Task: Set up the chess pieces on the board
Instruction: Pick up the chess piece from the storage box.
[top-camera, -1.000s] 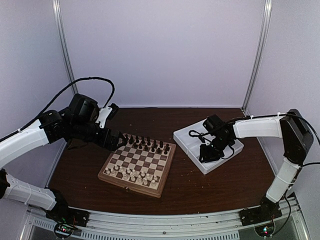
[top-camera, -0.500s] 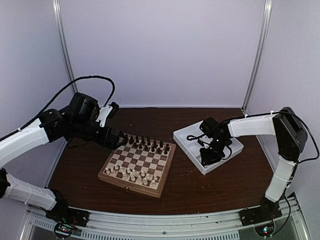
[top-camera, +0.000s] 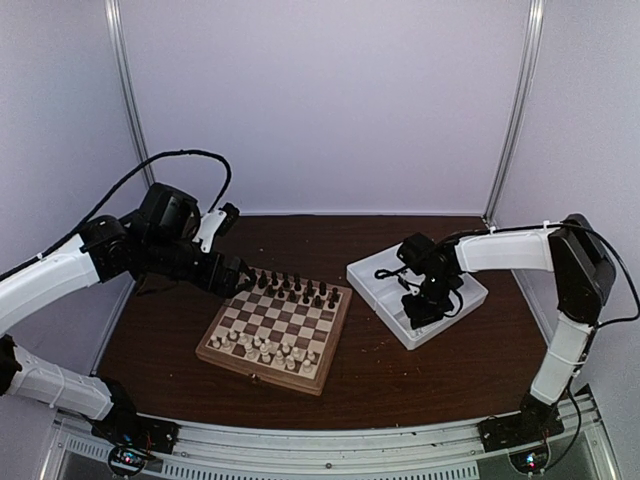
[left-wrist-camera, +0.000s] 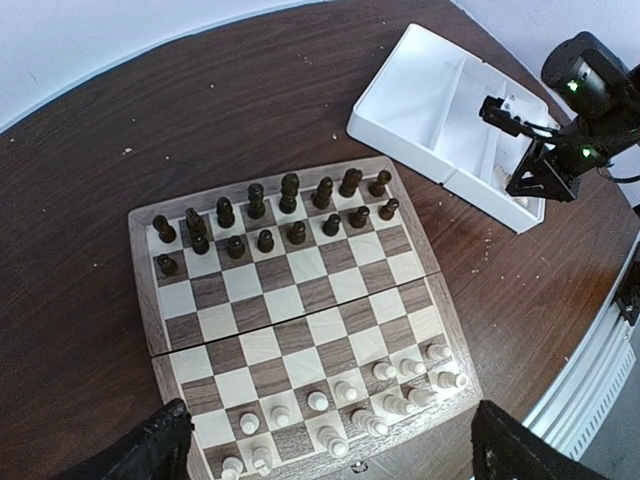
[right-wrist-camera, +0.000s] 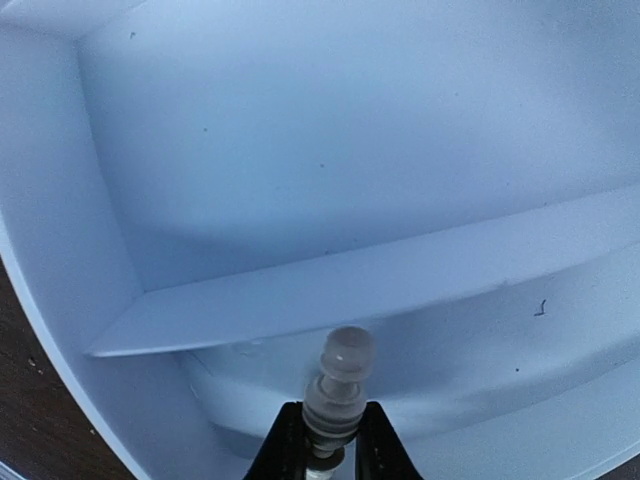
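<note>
The right tool (right-wrist-camera: 325, 435) had its jaws pinched nearly together on one cream chess piece (right-wrist-camera: 340, 375), gripping its lower part with the rounded head showing above the fingertips, inside the white tray (top-camera: 372, 268); whether the piece touched the tray floor could not be told. The tray sat on the dark surface (top-camera: 400, 385) to the right of the board (left-wrist-camera: 141, 300), apart from it. The left tool (top-camera: 238, 277) was spread wide and held nothing, poised above the board's far left corner. On the board, dark pieces (left-wrist-camera: 290, 185) filled the two far rows, while the other cream chess pieces (left-wrist-camera: 400, 385) stood unevenly along the two near rows
</note>
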